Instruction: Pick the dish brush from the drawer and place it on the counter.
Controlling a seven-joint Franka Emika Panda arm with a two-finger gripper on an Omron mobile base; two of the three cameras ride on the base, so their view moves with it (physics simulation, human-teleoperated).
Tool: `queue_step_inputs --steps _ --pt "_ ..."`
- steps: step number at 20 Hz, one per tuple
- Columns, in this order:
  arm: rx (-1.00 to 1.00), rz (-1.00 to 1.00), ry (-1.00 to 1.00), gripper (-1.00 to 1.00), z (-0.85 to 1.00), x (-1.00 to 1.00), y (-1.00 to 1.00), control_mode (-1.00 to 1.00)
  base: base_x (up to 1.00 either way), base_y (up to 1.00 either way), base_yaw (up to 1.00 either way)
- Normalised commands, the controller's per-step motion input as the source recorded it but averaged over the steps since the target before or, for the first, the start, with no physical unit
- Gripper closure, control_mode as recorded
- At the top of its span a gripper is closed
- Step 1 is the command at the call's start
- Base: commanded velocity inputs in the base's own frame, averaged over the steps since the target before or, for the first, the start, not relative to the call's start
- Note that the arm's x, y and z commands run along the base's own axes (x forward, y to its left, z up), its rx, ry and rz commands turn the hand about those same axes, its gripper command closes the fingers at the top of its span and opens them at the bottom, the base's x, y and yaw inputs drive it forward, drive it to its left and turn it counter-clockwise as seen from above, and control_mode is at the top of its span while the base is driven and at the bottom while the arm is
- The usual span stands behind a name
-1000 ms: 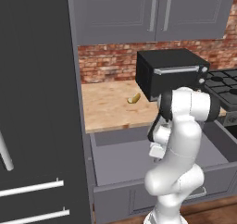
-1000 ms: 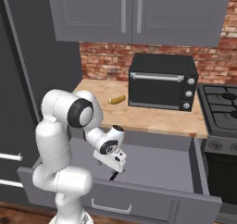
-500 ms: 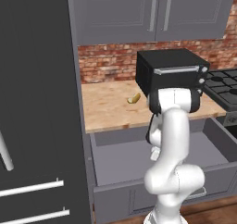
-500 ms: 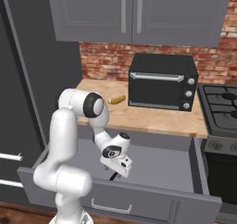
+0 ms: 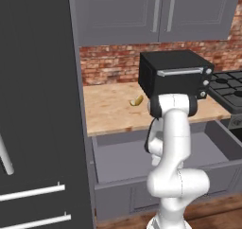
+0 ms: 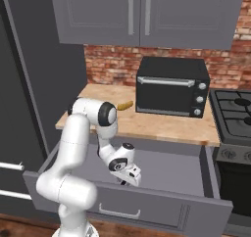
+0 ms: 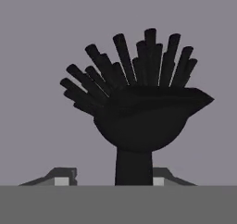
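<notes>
The dish brush (image 7: 139, 121) is black, and its bristled head looms close in the hand view against the drawer's grey inside. Its thin handle runs down between my fingertips. My gripper (image 7: 112, 180) is open around that handle. In the right base view the gripper (image 6: 128, 176) hangs low inside the open grey drawer (image 6: 147, 201), with the brush (image 6: 123, 182) a dark stub under it, near the drawer's front. In the left base view my own arm stands in front of the drawer (image 5: 118, 162). The tan wooden counter (image 5: 108, 110) (image 6: 162, 126) runs behind the drawer.
A black toaster oven (image 5: 175, 74) (image 6: 171, 86) stands on the counter's right half. A small curved yellow object (image 5: 136, 101) (image 6: 125, 106) lies left of it. The black stove (image 6: 238, 108) is to the right, a tall dark fridge (image 5: 38, 105) to the left, and grey wall cupboards (image 6: 147, 11) hang overhead.
My upper arm has swung round and straightened over the drawer. The gripper, not yet holding the brush, has shifted slightly to the right inside the drawer in the right base view.
</notes>
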Motion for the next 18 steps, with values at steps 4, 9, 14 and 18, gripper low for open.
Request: queue_step_inputs --steps 4,9,14,18 --pt "-0.03 0.0 -0.04 1.0 -0.62 0.0 -0.08 -1.0 0.0 0.0 0.0" --pt "0.18 0.02 -0.07 1.0 -0.06 -0.4 -0.84 -1.0 0.0 0.0 0.0" --pt "0.33 0.0 -0.17 1.0 0.72 -0.59 -0.96 -1.0 0.0 0.0 0.0" --pt "0.19 -0.03 -0.16 1.0 1.0 -0.48 -0.63 -1.0 0.0 0.0 0.0"
